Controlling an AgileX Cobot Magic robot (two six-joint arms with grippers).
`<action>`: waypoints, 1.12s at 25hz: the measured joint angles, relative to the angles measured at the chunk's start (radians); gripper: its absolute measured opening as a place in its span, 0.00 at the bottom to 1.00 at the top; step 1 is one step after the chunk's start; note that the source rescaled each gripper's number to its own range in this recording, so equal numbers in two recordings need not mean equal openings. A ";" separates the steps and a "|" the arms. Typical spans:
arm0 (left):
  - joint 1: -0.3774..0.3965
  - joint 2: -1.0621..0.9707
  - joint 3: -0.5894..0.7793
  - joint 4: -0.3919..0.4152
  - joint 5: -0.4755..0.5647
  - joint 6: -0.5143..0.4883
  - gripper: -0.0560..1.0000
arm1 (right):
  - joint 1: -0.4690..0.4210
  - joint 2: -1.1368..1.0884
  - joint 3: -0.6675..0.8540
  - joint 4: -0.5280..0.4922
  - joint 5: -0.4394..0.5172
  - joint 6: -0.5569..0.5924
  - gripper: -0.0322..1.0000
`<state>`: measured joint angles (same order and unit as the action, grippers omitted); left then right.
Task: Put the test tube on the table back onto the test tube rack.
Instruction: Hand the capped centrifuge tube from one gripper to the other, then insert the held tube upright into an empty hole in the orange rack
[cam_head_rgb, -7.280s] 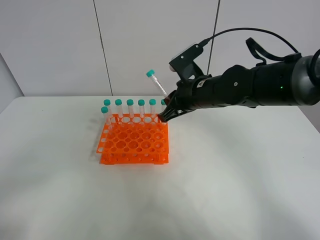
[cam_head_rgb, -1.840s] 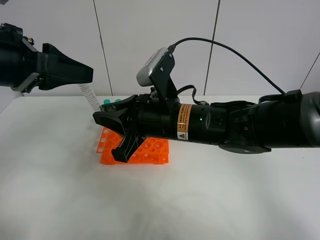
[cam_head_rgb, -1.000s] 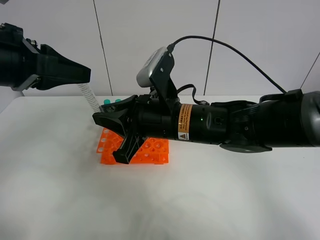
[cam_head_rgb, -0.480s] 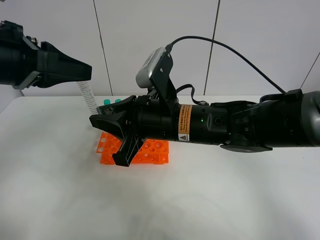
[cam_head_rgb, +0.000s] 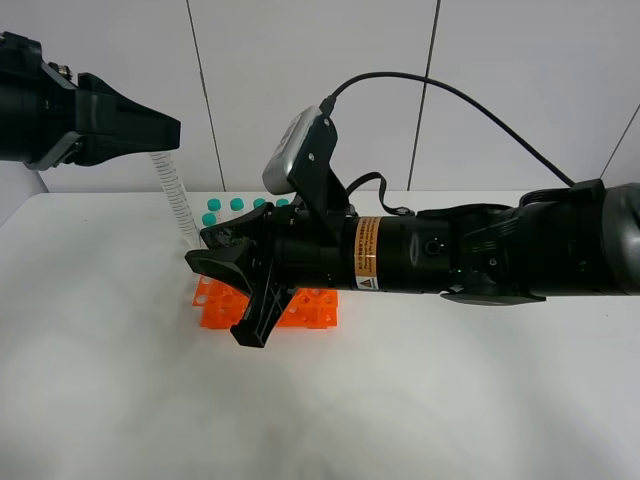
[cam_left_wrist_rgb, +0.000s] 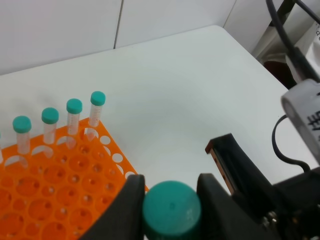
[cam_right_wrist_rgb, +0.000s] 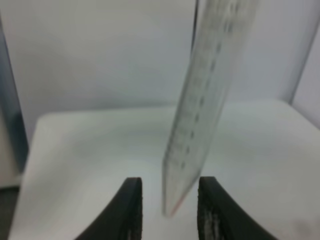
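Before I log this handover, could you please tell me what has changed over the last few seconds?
The right gripper, which alone carried the test tube seven seconds ago, has opened its jaws, releasing the tube's tip, and sunk slightly. The left gripper came in and keeps the cap end clamped. The test tube rack and its standing tubes stayed put.

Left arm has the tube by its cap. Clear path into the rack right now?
Probably not yet. The left gripper holds the test tube by its cap, but the right gripper, open, flanks its tip and that arm lies over much of the test tube rack.
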<state>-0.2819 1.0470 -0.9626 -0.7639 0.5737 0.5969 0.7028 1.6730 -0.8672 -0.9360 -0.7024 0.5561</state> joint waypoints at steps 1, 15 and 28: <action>0.000 0.000 0.000 0.000 0.000 0.000 0.05 | 0.000 0.000 0.000 0.002 0.019 -0.011 0.35; 0.000 0.000 0.000 -0.003 0.000 0.000 0.05 | -0.052 0.000 0.000 0.161 0.252 -0.177 0.35; 0.000 0.000 0.000 -0.003 0.002 0.001 0.05 | -0.265 0.000 0.000 0.327 0.378 -0.159 0.35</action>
<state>-0.2819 1.0470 -0.9626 -0.7665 0.5757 0.5980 0.4379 1.6730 -0.8672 -0.6094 -0.3248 0.3969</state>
